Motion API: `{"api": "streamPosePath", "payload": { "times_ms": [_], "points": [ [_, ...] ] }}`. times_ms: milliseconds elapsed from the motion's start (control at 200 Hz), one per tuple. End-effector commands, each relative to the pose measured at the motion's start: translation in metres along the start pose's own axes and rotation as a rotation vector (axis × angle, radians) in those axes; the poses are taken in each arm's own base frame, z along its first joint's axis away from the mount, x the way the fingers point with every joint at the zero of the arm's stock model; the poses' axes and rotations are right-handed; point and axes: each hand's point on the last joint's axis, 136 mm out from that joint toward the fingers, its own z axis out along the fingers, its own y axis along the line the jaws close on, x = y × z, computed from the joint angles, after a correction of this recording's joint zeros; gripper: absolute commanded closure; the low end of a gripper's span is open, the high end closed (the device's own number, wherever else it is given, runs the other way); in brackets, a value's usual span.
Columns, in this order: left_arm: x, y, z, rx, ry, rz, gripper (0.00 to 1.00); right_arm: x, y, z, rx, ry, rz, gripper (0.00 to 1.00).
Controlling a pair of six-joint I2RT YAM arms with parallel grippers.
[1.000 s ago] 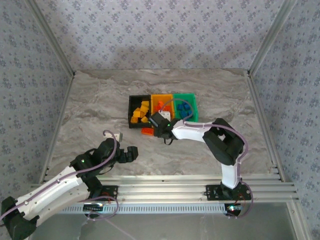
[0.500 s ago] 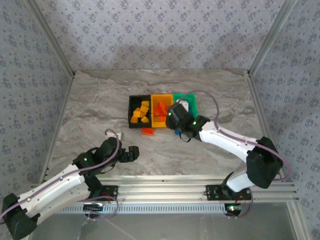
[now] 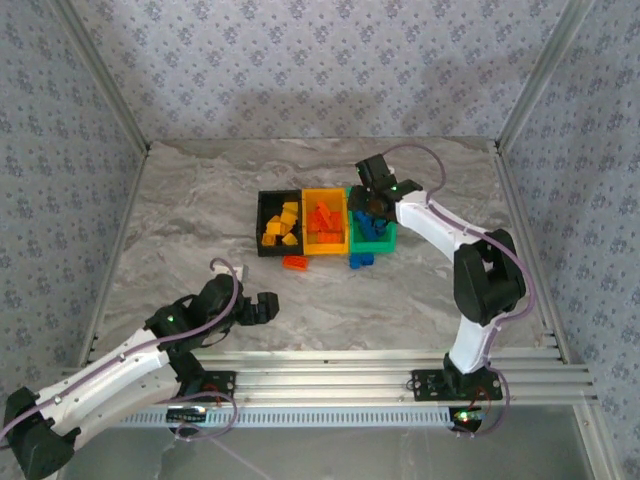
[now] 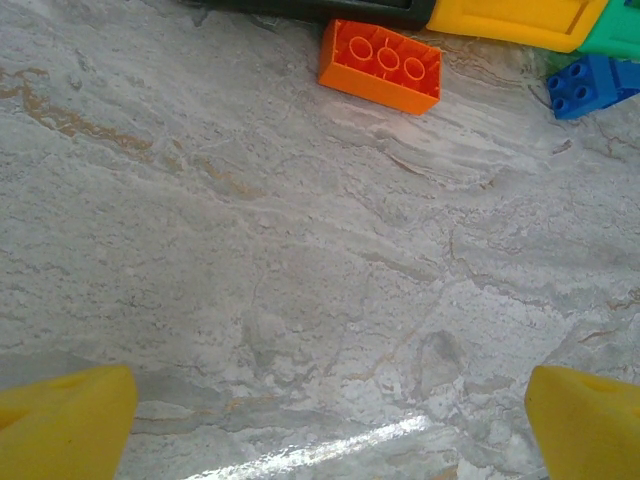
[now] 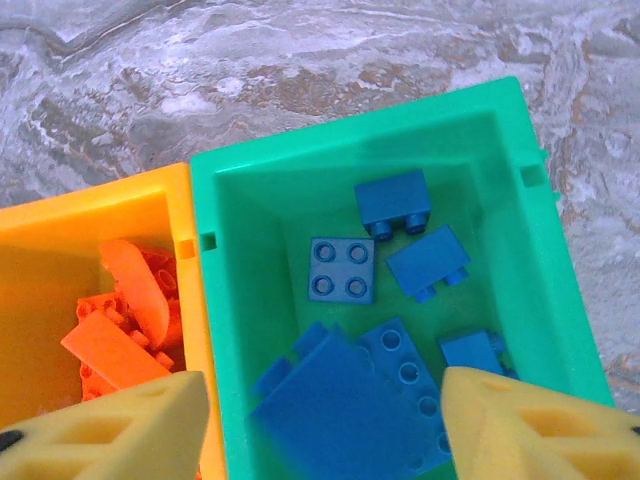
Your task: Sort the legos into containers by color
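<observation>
Three joined containers stand mid-table: black (image 3: 263,222) with yellow legos (image 3: 283,225), yellow-orange (image 3: 325,250) with orange-red ones (image 3: 322,220), green (image 3: 388,236) with blue ones (image 5: 343,268). My right gripper (image 3: 371,199) hovers over the green container (image 5: 260,220), open. A large blue brick (image 5: 335,405) lies blurred between and below its yellow fingers (image 5: 110,430), touching neither. An orange brick (image 4: 380,66) and a blue brick (image 4: 590,85) lie on the table in front of the containers. My left gripper (image 3: 265,306) is open and empty near them, fingertips (image 4: 65,425) spread wide.
Marble tabletop (image 3: 180,220) with patterned walls and metal posts on three sides. The aluminium rail (image 3: 330,385) with both arm bases runs along the near edge. The right arm (image 3: 480,275) arches across the right side of the table.
My right arm swung from the near side of the containers to above the green one and opened its jaws, freeing the blue brick. The left arm stayed put.
</observation>
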Motion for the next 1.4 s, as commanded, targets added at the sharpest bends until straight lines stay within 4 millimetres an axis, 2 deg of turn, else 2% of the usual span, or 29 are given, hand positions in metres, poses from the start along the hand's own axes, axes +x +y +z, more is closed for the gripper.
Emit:
{"api": "streamPosePath", "payload": {
  "times_ms": [0,65,185,210,305,435,610,874,1124,1249,1394],
  "points": [
    [-0.003,-0.003,-0.003,0.014,-0.007,-0.021,0.0,0.002,0.005,-0.021,-0.005,-0.006,-0.047,0.33],
    [-0.004,-0.003,-0.003,0.017,-0.01,-0.02,0.0,0.013,0.006,-0.032,-0.011,-0.014,-0.055,0.32],
    [-0.006,-0.004,-0.002,0.019,-0.014,-0.018,0.0,0.049,0.01,-0.047,-0.028,-0.018,-0.08,0.31],
    [-0.006,-0.004,-0.002,0.018,-0.014,-0.017,0.0,0.067,0.005,-0.043,-0.018,0.004,-0.1,0.31],
    [-0.004,-0.003,0.0,0.013,-0.01,-0.014,0.0,0.1,0.012,-0.044,-0.051,0.029,-0.108,0.34],
    [-0.001,-0.002,0.003,0.012,0.0,-0.013,0.0,0.128,0.023,-0.034,-0.061,0.057,-0.182,0.4],
    [0.0,-0.001,0.003,0.012,0.005,-0.013,0.0,0.134,0.02,-0.017,0.0,0.078,-0.215,0.52],
    [-0.001,0.001,-0.002,0.011,-0.011,-0.017,0.0,0.13,0.006,-0.004,0.079,0.083,-0.225,0.54],
    [-0.001,0.001,-0.002,0.012,-0.01,-0.019,0.0,0.141,0.002,0.005,0.123,0.117,-0.255,0.57],
    [0.0,0.002,-0.002,0.009,-0.01,-0.019,0.0,0.15,0.007,0.01,0.112,0.134,-0.268,0.58],
    [0.0,0.002,-0.002,0.009,-0.009,-0.02,0.0,0.153,0.019,0.005,0.095,0.118,-0.294,0.58]
  ]
}}
